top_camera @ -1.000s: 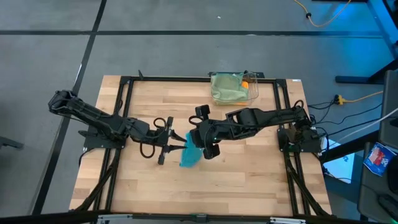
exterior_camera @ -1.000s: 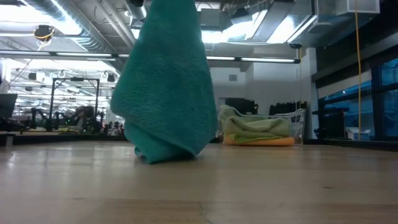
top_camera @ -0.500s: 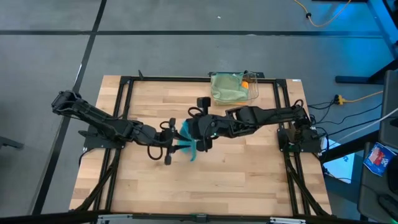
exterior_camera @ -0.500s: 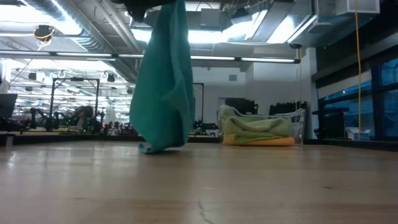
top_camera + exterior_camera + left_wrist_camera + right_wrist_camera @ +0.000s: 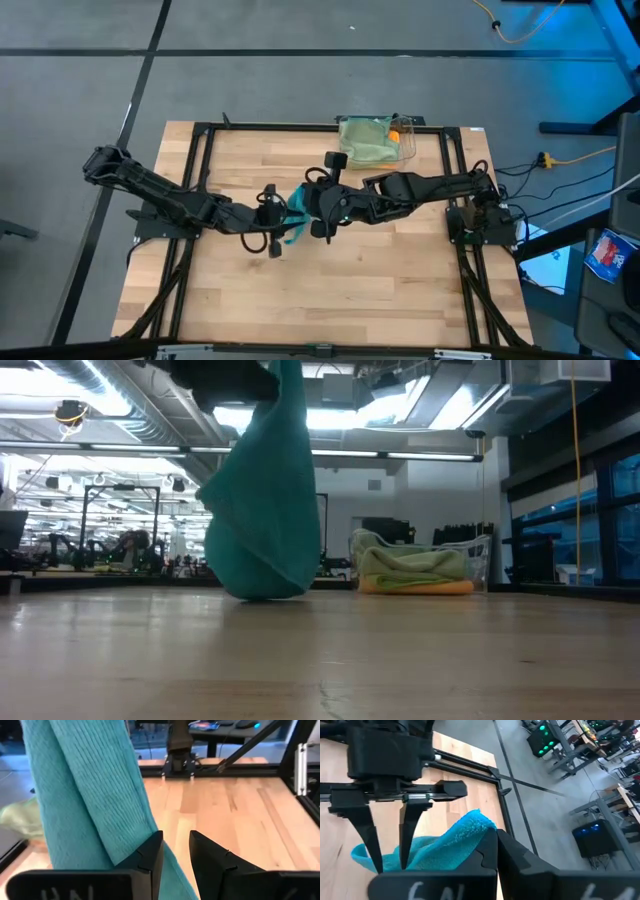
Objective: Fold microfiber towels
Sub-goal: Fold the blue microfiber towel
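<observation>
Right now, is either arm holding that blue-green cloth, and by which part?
Yes: the right pincer pinches the teal towel by its top edge, letting it hang. The left pincer stands open beside it.

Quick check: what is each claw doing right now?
Left claw: open, beside the hanging teal towel, not gripping it.
Right claw: closed on the teal towel, holding it up.

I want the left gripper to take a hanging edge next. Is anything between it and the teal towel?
Nothing visible. The left gripper, fingers apart, is right beside the teal towel, which hangs from the shut right gripper down to the table.
</observation>
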Motion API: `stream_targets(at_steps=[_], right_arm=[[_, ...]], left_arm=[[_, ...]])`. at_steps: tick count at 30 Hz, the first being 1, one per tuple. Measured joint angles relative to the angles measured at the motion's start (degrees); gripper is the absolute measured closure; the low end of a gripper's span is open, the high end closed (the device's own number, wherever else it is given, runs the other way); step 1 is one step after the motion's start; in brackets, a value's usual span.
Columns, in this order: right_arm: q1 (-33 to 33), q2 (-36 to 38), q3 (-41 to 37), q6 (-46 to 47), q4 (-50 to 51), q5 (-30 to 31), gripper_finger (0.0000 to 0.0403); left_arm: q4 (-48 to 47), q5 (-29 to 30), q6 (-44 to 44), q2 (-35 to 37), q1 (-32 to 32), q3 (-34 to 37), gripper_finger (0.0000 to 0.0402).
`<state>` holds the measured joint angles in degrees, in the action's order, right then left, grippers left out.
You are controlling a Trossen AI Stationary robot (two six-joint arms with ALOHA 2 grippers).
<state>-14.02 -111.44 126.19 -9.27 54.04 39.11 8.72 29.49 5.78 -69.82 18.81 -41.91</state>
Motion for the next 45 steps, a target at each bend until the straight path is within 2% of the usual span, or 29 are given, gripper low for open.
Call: stream_targets(at_steps=[12,16,20,25,33,45], right_arm=[[0.04,0.46,0.43,0.04,-1.59,0.51,0.0402],[0.04,0.52,0.46,0.04,-1.5,0.48,0.0402],[0.04,0.55,0.46,0.12,-0.39,0.46,0.0402],[0.02,0.55,0.46,0.3,0.21,0.44,0.0402],[-0.07,0.57,0.46,-0.05,-1.27,0.42,0.0402],[-1.85,2.48,0.48,-0.07,-2.71,3.83,0.0402]], left_arm=[[-12.14,8.15,8.8,0.02,0.31,0.0,0.0315],[-16.74,12.82,8.36,0.22,0.91,0.0,0.0315],[-18.92,14.49,4.41,1.58,1.2,0.0,0.0315],[-21.92,13.51,2.34,3.67,1.12,-0.01,0.0315],[-26.8,3.82,6.21,3.82,-0.56,0.02,0.0315],[-33.95,3.0,10.64,3.41,-0.81,0.05,0.0315]])
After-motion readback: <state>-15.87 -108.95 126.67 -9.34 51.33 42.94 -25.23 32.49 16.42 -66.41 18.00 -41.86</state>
